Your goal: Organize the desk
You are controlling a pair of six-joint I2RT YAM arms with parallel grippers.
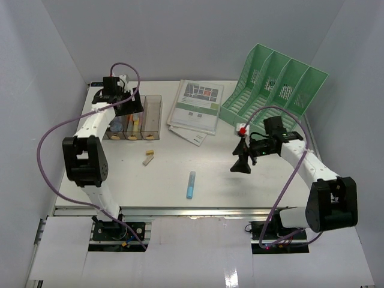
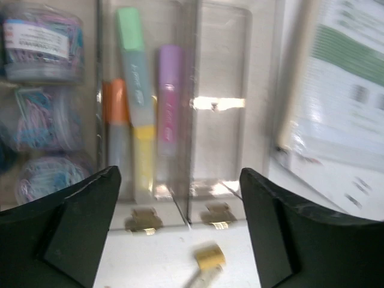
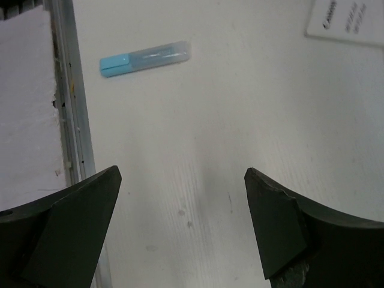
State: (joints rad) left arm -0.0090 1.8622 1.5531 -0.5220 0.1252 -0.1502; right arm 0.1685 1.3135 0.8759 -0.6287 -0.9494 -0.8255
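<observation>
The desk [image 1: 240, 192] is a large white tabletop with a metal rail along its front edge. A blue highlighter [image 1: 191, 185] lies near the front middle; it also shows in the right wrist view [image 3: 144, 58]. A small tan, gold-capped item [image 1: 149, 158] lies in front of the clear tray [image 1: 153, 114], and it is blurred in the left wrist view [image 2: 207, 261]. My left gripper [image 1: 131, 105] is open and empty above the tray, which holds several highlighters [image 2: 137, 90]. My right gripper [image 1: 241, 164] is open and empty over bare desk right of the blue highlighter.
A green four-slot file rack [image 1: 273, 87] stands at the back right. A stack of printed papers [image 1: 195, 108] lies at the back middle, next to the tray. Jars of paper clips [image 2: 42, 42] fill the tray's left compartment. The front rail [image 3: 72, 108] borders the desk.
</observation>
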